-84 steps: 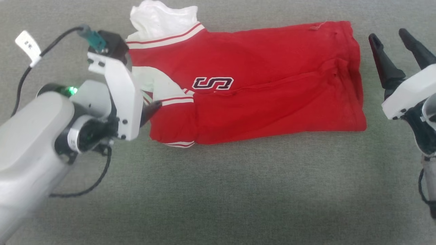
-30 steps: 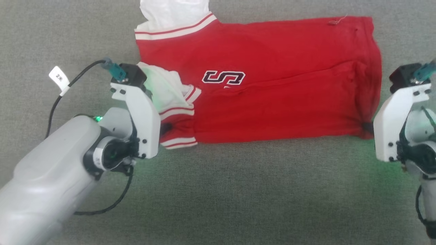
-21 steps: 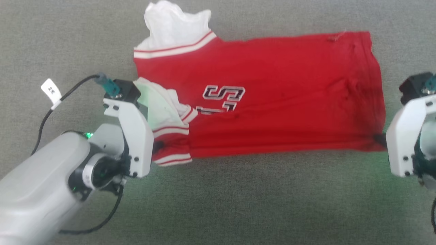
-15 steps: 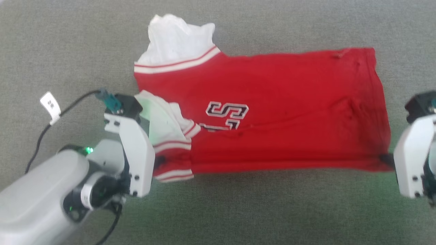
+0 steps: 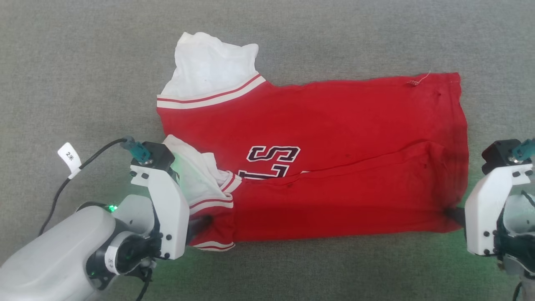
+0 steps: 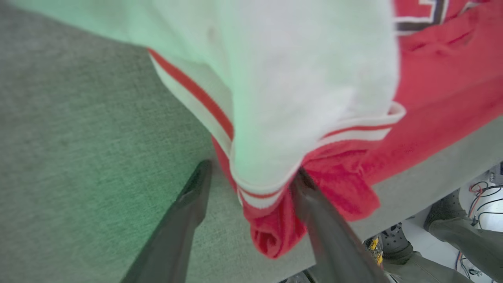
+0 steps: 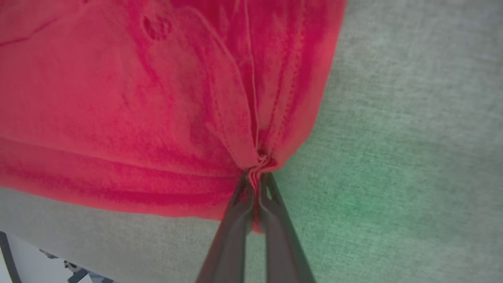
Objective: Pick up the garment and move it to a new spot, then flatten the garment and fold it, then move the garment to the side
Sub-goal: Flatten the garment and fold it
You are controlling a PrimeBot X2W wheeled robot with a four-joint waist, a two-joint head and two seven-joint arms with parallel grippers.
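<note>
The garment (image 5: 334,125), a red jersey T-shirt with white sleeves and striped trim, lies folded lengthwise on the grey table (image 5: 292,33); black letters show near its middle. My left gripper (image 5: 199,223) is at the shirt's near left corner. In the left wrist view this gripper (image 6: 251,175) stands open, its fingers on either side of the bunched sleeve hem of the garment (image 6: 275,137). My right gripper (image 5: 453,214) is at the near right corner. In the right wrist view it (image 7: 257,177) is shut on a pinch of the garment's (image 7: 118,98) red bottom hem.
The table's near edge (image 6: 432,157) runs close below the shirt in the left wrist view, with floor, cables and what looks like a person's leg and shoe (image 6: 393,239) beyond it. Bare grey cloth surrounds the shirt.
My left gripper has opened and let go of the sleeve corner. My right gripper has shut on the hem. My grippers have pulled the shirt towards the near side, so it sits lower in view.
</note>
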